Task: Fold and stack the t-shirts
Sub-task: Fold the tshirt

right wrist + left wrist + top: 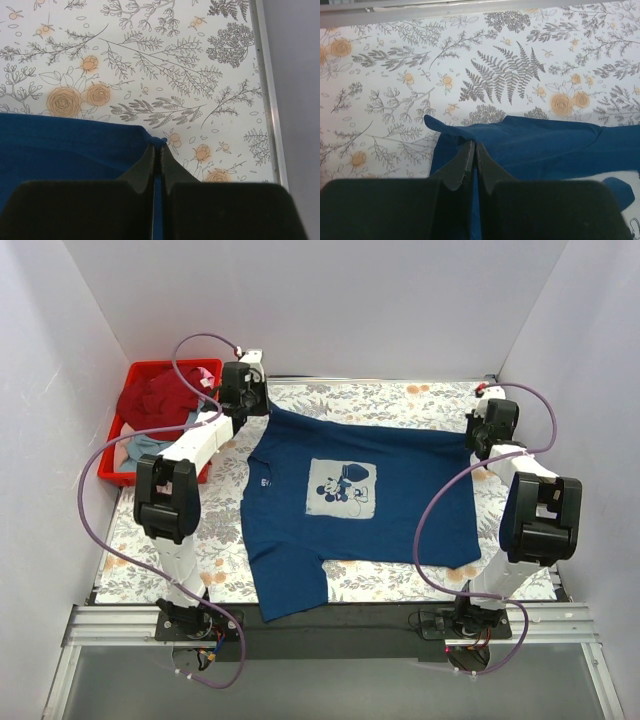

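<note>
At least four t-shirts in view. Navy t-shirt (400, 530) spread flat on flowered cloth (400, 400), to the right of red crate (160, 364), pale print (342, 488) facing up, collar end nearest the crate, hem end farthest from it. Dark red, pale grey-blue and pink t-shirts (150, 448) heaped unfolded inside the crate.

Left gripper (252, 408) pinched closed on the navy t-shirt's back sleeve, just right of the crate's back corner. Right gripper (480, 445) pinched closed on the back hem corner, well right of the crate.

Judged step: first fold of the first shirt, back edge gripped at both ends, no fold made, no stack begun. Next, by judgement: keep the edge taut, carry it across toward the front edge, lay it down level. Likely risk: uneven lift, bunched cloth, crooked fold.

Only from overhead: whole shirt outline, crate, both arms. Only from the left wrist: closed jaws biting a raised ridge of blue cloth, sleeve tip poking out beyond. Only from the right wrist: hem corner tucked between closed jaws, plus metal rim (267, 100) at the cloth's end farthest from the crate.
</note>
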Motion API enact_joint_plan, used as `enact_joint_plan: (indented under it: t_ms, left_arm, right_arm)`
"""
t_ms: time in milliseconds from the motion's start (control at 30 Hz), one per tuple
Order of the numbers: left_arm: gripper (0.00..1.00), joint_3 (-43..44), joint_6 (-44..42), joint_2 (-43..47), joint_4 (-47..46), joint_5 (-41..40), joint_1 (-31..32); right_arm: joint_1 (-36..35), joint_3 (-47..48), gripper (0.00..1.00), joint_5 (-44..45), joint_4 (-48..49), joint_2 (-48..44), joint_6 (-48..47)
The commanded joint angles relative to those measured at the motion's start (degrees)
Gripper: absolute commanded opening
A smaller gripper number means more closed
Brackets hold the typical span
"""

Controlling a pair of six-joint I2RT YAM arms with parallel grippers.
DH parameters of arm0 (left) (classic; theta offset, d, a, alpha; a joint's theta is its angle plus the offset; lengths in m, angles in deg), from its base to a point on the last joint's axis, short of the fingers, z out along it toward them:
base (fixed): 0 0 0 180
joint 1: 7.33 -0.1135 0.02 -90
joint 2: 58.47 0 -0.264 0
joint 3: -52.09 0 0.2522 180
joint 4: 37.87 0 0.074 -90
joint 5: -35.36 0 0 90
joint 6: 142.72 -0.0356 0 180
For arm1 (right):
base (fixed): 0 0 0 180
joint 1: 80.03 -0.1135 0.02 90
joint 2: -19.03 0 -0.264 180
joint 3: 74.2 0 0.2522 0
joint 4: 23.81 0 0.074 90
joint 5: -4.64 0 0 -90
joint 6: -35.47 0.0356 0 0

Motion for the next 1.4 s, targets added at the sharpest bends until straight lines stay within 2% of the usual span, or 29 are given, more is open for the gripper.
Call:
enact_joint_plan:
  t_ms: [0, 267, 767, 1367]
  left_arm:
    - [0.00, -2.67, 0.12, 6.00, 1.81, -1.00, -0.18]
    - [0.00, -8.82, 2.49, 9.61, 3.22, -0.91, -0.27]
    - [0.00, -11.03, 6.71, 11.63, 7.88, -2.14, -0.18]
    - [0.00, -10.67, 7.76, 14.44, 12.54, -2.58, -0.09]
  right_arm:
    - [0.31, -2.24, 0.01, 2.09, 0.42, -3.20, 1.98]
    - [0.40, -7.35, 0.01, 8.59, -0.02, -7.86, 5.40]
    - [0.40, -9.20, 0.01, 9.57, -0.37, -9.97, 5.14]
    - [0.40, -11.04, 0.03, 9.83, -0.55, -10.68, 5.06]
